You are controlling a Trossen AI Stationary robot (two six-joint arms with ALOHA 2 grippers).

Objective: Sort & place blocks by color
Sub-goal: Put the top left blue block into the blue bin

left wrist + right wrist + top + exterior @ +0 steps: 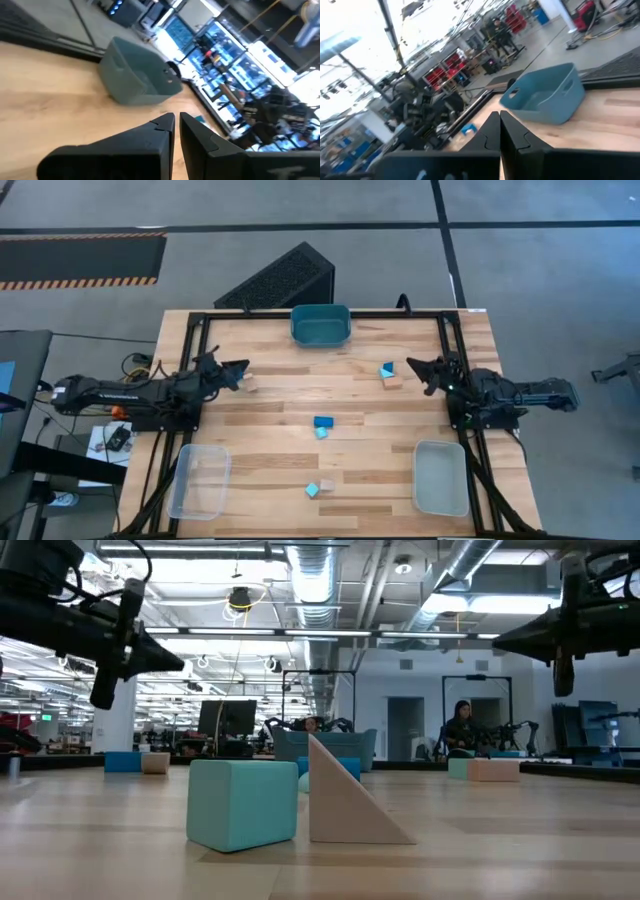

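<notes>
Open-plan robotics lab/workshop: exposed ceiling ducts (310,570), strip lights, more robot rigs behind (person (461,727) seated at one).

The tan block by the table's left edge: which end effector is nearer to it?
Left. The left end effector sits right beside the tan block; the right end effector is far across the table.

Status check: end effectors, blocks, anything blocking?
Left end effector shut, empty, left side. Right end effector shut, empty, right side. Blocks scattered, unsorted. Nothing in the way.
</notes>
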